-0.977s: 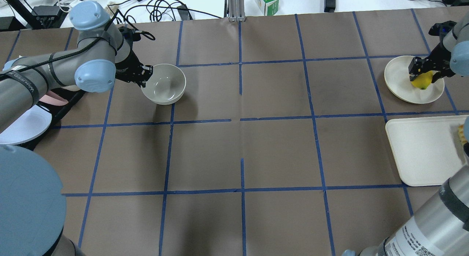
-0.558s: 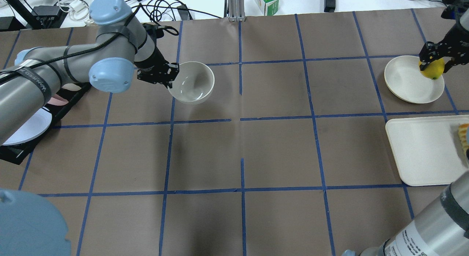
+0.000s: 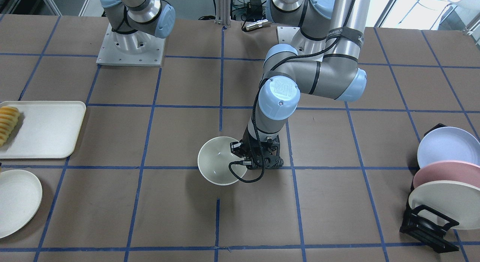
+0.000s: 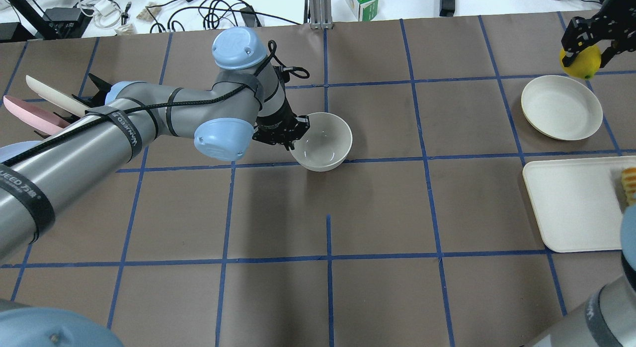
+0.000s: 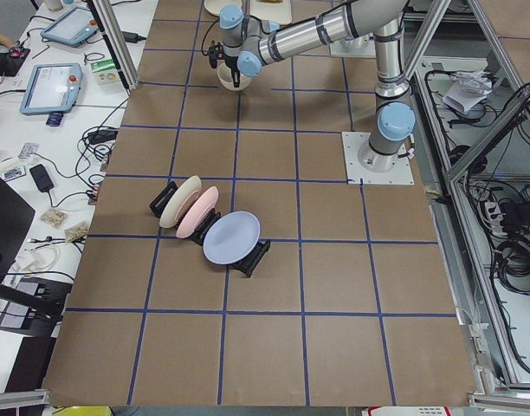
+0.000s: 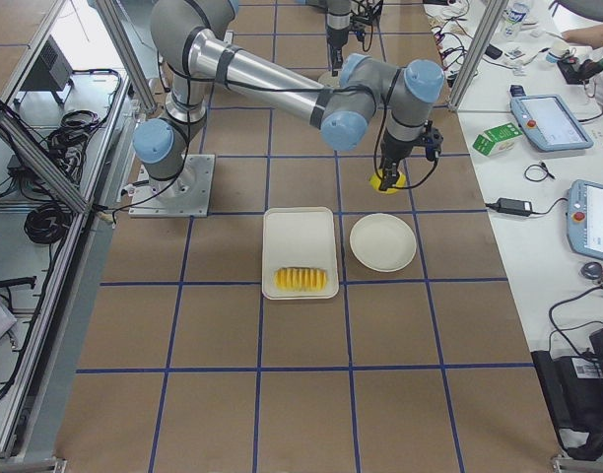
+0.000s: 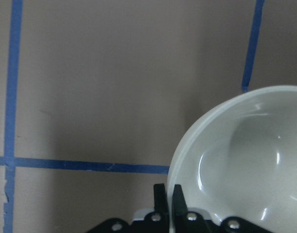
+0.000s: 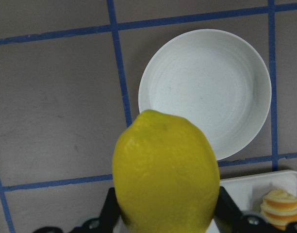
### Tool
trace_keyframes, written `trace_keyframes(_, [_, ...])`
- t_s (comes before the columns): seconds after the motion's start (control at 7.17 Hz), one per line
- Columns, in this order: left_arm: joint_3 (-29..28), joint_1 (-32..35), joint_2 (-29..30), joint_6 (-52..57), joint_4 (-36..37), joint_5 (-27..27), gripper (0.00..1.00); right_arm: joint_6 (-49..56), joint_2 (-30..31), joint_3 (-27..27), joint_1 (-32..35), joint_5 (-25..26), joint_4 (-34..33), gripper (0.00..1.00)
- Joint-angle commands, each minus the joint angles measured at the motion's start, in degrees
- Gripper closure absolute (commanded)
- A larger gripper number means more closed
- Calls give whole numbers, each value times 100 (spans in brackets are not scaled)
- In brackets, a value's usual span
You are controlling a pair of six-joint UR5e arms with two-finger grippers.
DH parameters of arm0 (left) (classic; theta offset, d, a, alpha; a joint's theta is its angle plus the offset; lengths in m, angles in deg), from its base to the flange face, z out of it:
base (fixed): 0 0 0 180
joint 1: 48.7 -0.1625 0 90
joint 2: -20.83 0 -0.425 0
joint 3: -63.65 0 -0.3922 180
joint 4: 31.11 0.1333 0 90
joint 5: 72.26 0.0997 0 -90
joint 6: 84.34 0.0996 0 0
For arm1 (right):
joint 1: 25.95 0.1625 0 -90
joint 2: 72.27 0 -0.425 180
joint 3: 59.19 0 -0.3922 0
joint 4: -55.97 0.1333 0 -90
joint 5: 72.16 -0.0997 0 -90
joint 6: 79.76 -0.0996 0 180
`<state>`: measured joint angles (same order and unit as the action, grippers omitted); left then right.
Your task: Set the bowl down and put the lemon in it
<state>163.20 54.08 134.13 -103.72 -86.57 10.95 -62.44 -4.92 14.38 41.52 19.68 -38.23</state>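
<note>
Cream bowl (image 4: 322,140) is rim-pinched in your left hand (image 4: 293,136) near the middle of the worktop (image 4: 377,208), lemon (image 4: 580,57) clamped in your right hand (image 4: 581,51) well off to the bowl's right, beyond the plate (image 4: 561,107), so carry it left.

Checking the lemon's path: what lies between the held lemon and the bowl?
Overhead view: only bare table with blue tape lines between bowl and lemon; the plate sits just beside that stretch, near the lemon.

- "UR" sits on the blue joint cap (image 3: 279,90) of my left arm (image 3: 318,76).
- "VANJEED" runs along that arm's black strap (image 4: 126,130).
- The far green carton (image 4: 361,1) has unreadable print.
</note>
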Motion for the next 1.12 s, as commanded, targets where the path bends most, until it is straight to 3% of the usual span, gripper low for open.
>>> trace_keyframes(0.0, [240,31,121,-4,298,-16,100,-463,190,0,815,1,121,100])
trace_keyframes(0.14, [214,5,156,126,299,-24,1,-910,191,26,1255,1,130,100])
trace_keyframes(0.42, [-127,-239,-158,127,-398,-24,0,-1720,182,43,1960,-286,121,100])
trace_keyframes(0.7, [-1056,-538,-711,1061,-2581,80,0,-2169,138,78,2399,-534,139,100])
trace_keyframes(0.84, [-1295,-810,-1009,1477,-3341,90,0,-2554,129,96,2689,-570,208,100])
trace_keyframes(0.98, [-1367,-952,-1317,1716,-3540,212,0,-3002,129,235,3005,-649,192,100])
